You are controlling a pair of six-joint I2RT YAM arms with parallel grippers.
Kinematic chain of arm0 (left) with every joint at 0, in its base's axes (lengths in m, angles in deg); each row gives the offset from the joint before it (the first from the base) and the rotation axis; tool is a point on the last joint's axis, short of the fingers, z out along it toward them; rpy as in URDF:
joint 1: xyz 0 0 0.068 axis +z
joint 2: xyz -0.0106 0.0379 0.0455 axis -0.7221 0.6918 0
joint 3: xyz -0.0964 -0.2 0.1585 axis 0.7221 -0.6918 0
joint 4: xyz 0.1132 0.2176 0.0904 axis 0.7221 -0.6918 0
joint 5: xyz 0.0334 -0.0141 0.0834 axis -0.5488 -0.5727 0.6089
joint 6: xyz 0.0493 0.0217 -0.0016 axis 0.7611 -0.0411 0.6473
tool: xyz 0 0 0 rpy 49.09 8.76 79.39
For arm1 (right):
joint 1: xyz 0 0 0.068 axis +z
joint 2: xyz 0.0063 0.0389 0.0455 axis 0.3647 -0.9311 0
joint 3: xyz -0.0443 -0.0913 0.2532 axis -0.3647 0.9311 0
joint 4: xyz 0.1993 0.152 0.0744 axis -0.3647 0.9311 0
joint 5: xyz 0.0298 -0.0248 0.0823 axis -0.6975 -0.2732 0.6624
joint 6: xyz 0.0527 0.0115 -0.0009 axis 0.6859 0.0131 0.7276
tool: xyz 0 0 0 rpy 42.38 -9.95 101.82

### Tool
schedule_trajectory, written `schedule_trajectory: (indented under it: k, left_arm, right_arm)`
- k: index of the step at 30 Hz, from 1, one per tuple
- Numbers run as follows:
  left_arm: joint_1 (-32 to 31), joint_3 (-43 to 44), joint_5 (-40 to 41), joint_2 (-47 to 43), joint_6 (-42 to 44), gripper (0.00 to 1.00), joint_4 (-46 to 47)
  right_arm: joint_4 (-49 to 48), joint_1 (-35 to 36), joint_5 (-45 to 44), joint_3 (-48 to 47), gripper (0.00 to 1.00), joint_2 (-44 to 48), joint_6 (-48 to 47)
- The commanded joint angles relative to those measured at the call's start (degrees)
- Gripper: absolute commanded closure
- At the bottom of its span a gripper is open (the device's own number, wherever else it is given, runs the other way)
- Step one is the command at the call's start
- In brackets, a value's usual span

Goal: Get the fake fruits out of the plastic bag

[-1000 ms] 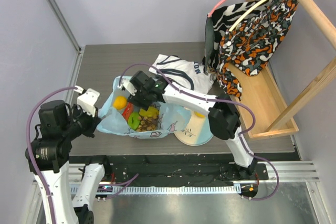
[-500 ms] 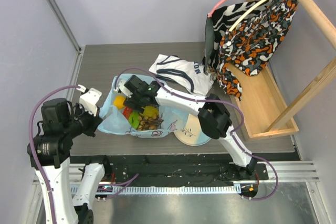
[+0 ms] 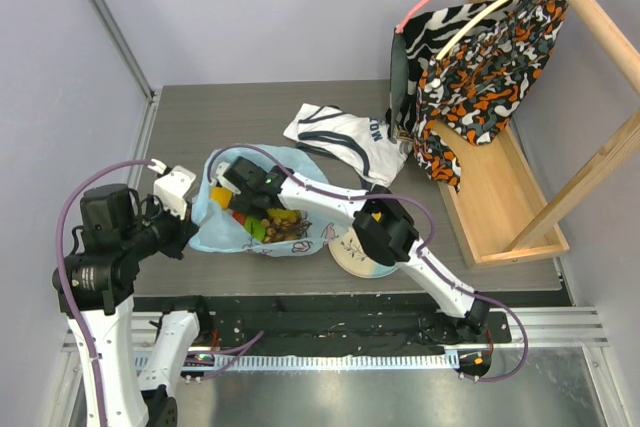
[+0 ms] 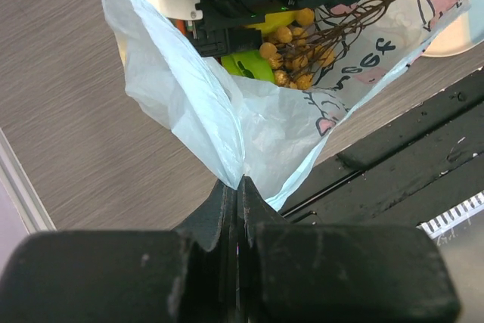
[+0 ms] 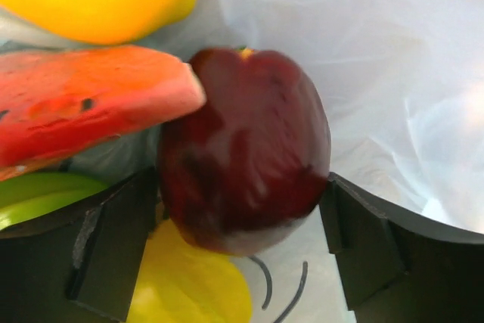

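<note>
Red apple point(image 5: 242, 149) inside the plastic bag point(image 4: 189, 88) on the table point(image 3: 200, 117), between the open right fingers point(image 5: 113, 255): close squarely across its widest part, clear of the watermelon slice point(image 5: 83, 104), with left fingers point(image 4: 204, 221) clamped shut on the bag's edge.

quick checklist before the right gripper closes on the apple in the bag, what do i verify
1. Left gripper shut on the plastic bag edge, mouth held open: ok.
2. Right gripper open inside the bag: ok.
3. Red apple sits between the jaws, one on each side: ok.
4. Watermelon slice clear of the apple: not ok, its tip overlaps the apple's upper left.
5. Bag film out of the pinch: cannot tell, film lies close behind the apple.
6. Plate free for a drop: cannot tell, the right arm covers part of it.
</note>
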Motion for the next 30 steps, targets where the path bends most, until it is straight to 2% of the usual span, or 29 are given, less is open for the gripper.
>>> schedule_trajectory:
  k: [1, 4, 7, 9, 13, 16, 19, 25, 30]
  left_arm:
    - [0.19, 0.83, -1.80, 0.16, 0.61, 1.00, -2.18]
    - [0.19, 0.39, -1.89, -0.19, 0.52, 1.00, -2.09]
    - [0.28, -0.22, -2.41, -0.37, -0.44, 1.00, -1.22]
    - [0.28, -0.66, -2.59, -0.37, -1.23, 1.00, -0.25]
    - [0.28, -2.59, -3.38, 0.16, -2.99, 1.00, 2.38]
    - [0.28, -3.82, -3.99, 1.04, -4.40, 1.00, 5.54]
    - [0.28, -4.36, -3.91, 2.44, -7.12, 1.00, 8.80]
    - [0.28, -4.71, -3.64, 5.69, -12.57, 1.00, 14.25]
    - [0.28, -5.58, -2.85, 6.22, -15.12, 1.00, 17.33]
  right_arm:
    - [-0.50, 0.55, -1.04, -0.98, 0.22, 1.44, -3.08]
    - [-0.42, 0.55, -0.15, -1.24, 0.40, 2.23, -4.84]
    - [-0.42, 0.55, 1.16, -2.03, 0.50, 4.94, -5.28]
    - [0.02, 0.64, 4.22, -1.86, 0.53, 7.40, -4.93]
    - [3.19, 0.46, 15.03, 0.95, 0.56, 16.80, -3.88]
    - [3.63, -0.15, 28.26, 8.57, 0.57, 24.54, -3.44]
    - [2.92, -0.07, 36.72, 12.99, 0.57, 31.57, -3.70]
    - [6.00, -0.50, 40.97, 20.55, 0.57, 41.07, -5.98]
    - [14.42, -0.86, 39.76, 24.77, 0.57, 50.11, -12.56]
